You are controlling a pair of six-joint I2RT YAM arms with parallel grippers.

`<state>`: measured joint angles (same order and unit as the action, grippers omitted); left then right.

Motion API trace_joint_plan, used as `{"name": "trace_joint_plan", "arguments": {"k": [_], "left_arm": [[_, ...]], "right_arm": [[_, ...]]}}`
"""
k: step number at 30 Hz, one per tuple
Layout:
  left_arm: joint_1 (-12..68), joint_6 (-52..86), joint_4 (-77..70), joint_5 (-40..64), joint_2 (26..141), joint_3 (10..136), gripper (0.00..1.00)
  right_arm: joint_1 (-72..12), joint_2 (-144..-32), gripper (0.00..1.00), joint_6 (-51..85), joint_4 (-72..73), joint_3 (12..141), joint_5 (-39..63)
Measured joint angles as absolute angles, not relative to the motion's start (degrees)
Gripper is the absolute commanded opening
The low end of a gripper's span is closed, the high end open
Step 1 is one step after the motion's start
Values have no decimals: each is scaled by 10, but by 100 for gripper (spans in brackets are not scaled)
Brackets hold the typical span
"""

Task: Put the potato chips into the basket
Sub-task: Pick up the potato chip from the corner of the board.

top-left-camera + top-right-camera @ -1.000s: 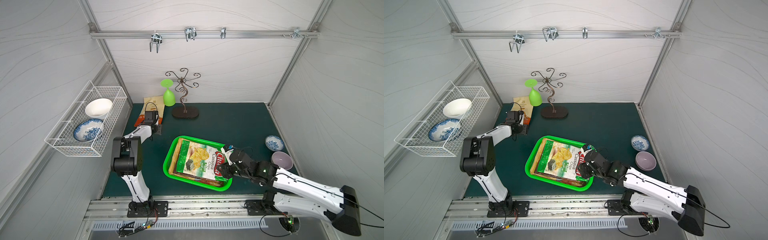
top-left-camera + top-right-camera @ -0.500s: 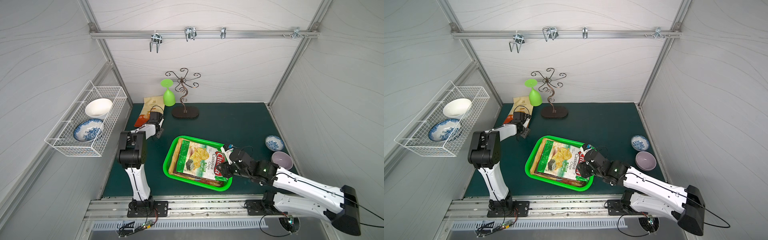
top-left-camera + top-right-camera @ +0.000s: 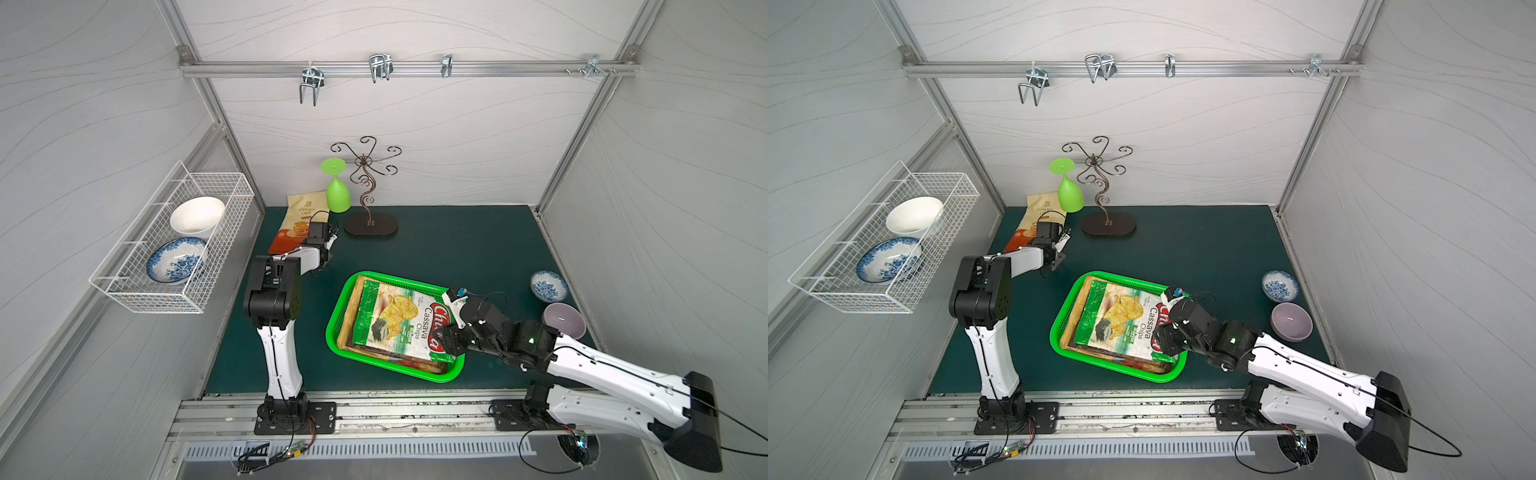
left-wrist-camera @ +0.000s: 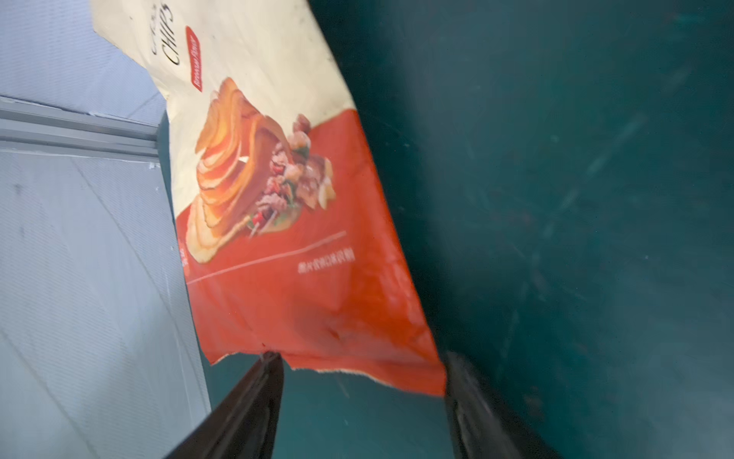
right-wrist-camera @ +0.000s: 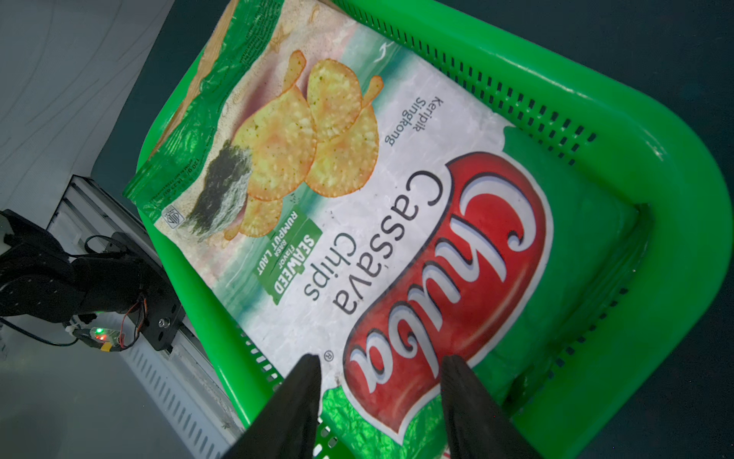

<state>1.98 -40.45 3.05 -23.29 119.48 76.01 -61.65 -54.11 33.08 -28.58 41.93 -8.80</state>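
Basket (image 3: pixel 337 316) (image 3: pixel 1061 324) (image 5: pixel 655 159): bright green and perforated, it is sitting toward the front of the dark green mat (image 3: pixel 457 249), skewed to the mat's edges and nearer my right arm (image 3: pixel 602 370).
Potato chips in the basket: a flat stack is lying inside, and the tan and brown bags underneath (image 3: pixel 351 303) are peeking out along its edges in both top views.
White-green bag (image 3: pixel 395 324) (image 3: pixel 1121 320) (image 5: pixel 357 198): it is lying face up on top of the stack, covering most of the basket, with its red logo end pointing toward my right arm.
Cream-orange bag (image 3: pixel 301 216) (image 3: pixel 1040 205) (image 4: pixel 286 238): it is lying outside the basket and well apart from it, at the back left corner of the mat. Its cream end is riding up against the wall (image 3: pixel 374 124) and its orange end is pointing forward.
Right claw (image 3: pixel 446 322) (image 3: pixel 1163 324) (image 5: pixel 381 359): I am hovering it over the red logo end of the white-green bag, jaws standing moderately apart and gripping nothing. I cannot tell whether the fingertips are touching the bag.
Left claw (image 3: pixel 328 245) (image 3: pixel 1061 249) (image 4: pixel 361 357): I am holding it low at the orange bottom edge of the cream-orange bag, jaws spread wide, with that edge lying between the fingertips. Nothing is being pinched, and I cannot tell whether a tip is brushing the bag.
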Motion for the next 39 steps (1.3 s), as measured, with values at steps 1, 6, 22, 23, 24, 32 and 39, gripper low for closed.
{"name": "trace_joint_plan", "arguments": {"k": [1,6,22,23,24,32,39], "left_arm": [[19,-406,30,-235,1200,766,67],[16,-416,15,-245,1213,775,62],[0,-404,27,-279,1233,788,18],[0,-404,23,-282,1232,781,15],[-1,-406,20,-285,1229,773,14],[-6,-405,25,-286,1135,692,0],[-20,-398,73,-261,994,640,0]], "right_arm": [[-616,-539,53,331,-286,419,-88],[-617,-533,52,332,-287,419,-90],[-619,-519,53,336,-288,419,-93],[-619,-518,52,336,-289,419,-93],[-619,-516,53,336,-289,419,-94],[-619,-505,53,336,-291,419,-102],[-619,-500,53,336,-292,419,-105]]}}
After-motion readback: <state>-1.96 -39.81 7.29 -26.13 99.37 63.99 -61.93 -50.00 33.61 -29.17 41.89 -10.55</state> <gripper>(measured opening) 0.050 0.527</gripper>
